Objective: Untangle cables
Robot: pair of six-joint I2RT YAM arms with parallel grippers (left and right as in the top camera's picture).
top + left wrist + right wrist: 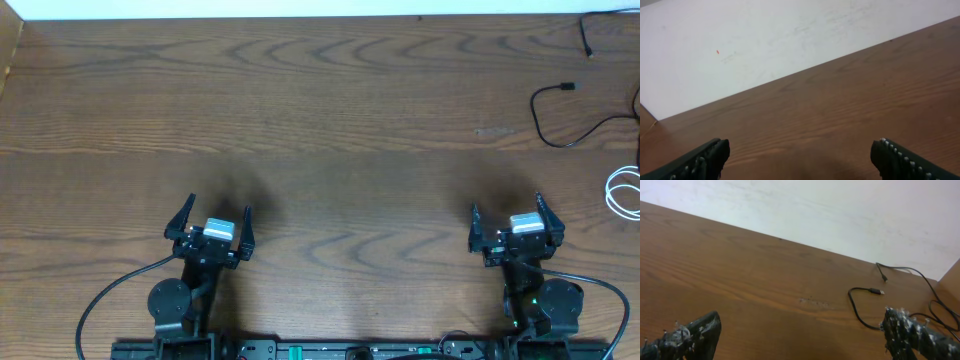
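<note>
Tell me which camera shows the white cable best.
The overhead view: the white cable lies looped at the picture's right edge, partly cut off. The right wrist view shows only black cables; the left wrist view shows no cable at all.

From overhead we look straight down on the wooden table (320,120), high enough to take in both arms along its near edge. At the left wrist we sit low and close to the wood, facing forward across it to the white wall (765,45), with the left gripper (801,147) framing the bottom corners. At the right wrist we face the same way, just as low, over the right gripper (801,317). This view and the overhead share the black cable (850,297) at the table's far right.
</note>
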